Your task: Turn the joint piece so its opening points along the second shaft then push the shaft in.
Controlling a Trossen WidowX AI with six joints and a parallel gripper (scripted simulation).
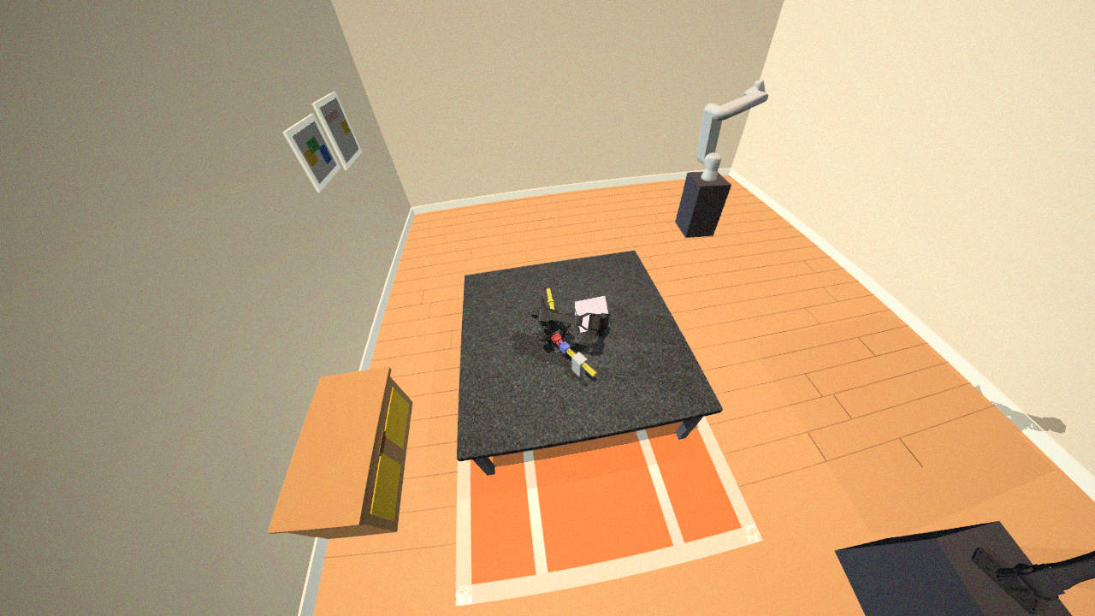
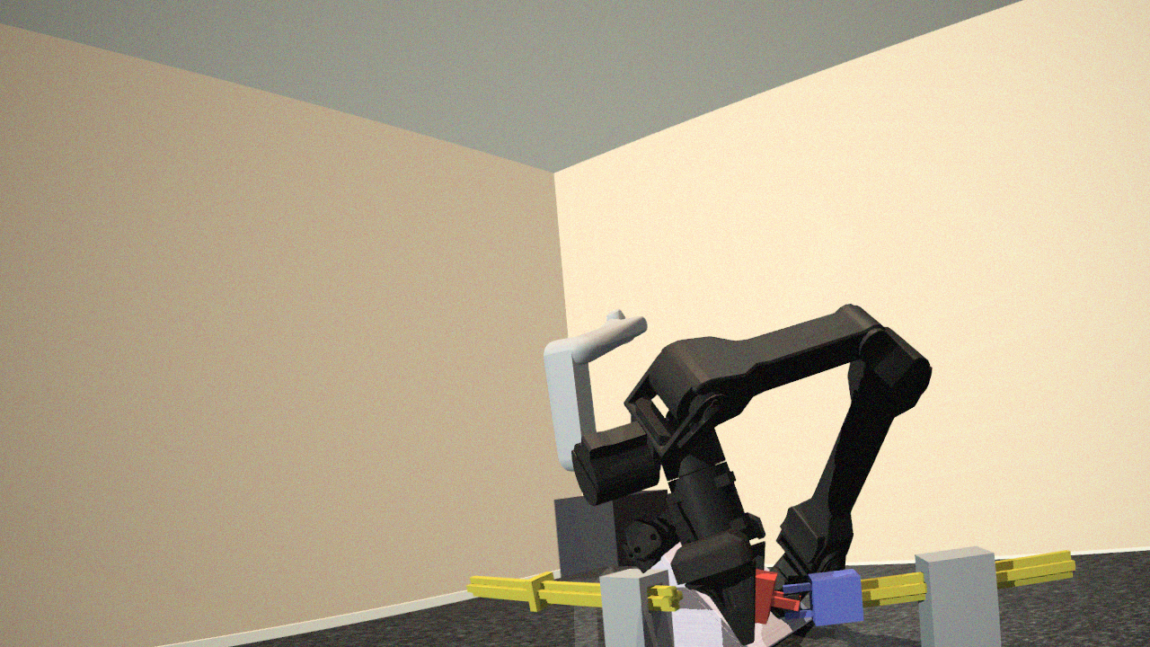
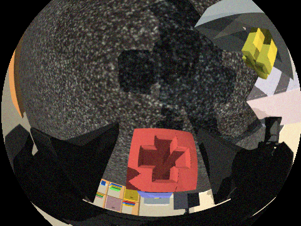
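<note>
Gripper: spread wide, pinching nothing; fingers either side of red joint piece, apparently no contact.
Joint piece: red square, low centre in wrist view, between dark fingers; cross-shaped opening faces camera, roughly square-on.
Blue link: just behind red piece, on end of fixed shaft.
Fixed shaft: yellow, runs right through grey block.
2nd shaft: yellow, cross-section bar, in left grey block; tip near red piece, not in yet.
Table: dark speckled top, carries both blocks.
Step in hand (judged): release of joint piece, about done; retreat next.
How to do well: back straight off w/o brushing red piece, else hinge swings & aim lost; then go round to far end of 2nd shaft, push along its own line only.
Pointing: opening looks toward 2nd shaft tip, approx; exact alignment hard to tell.
Long axis: both shafts near level in side view; seen from above, meet at an angle.
</note>
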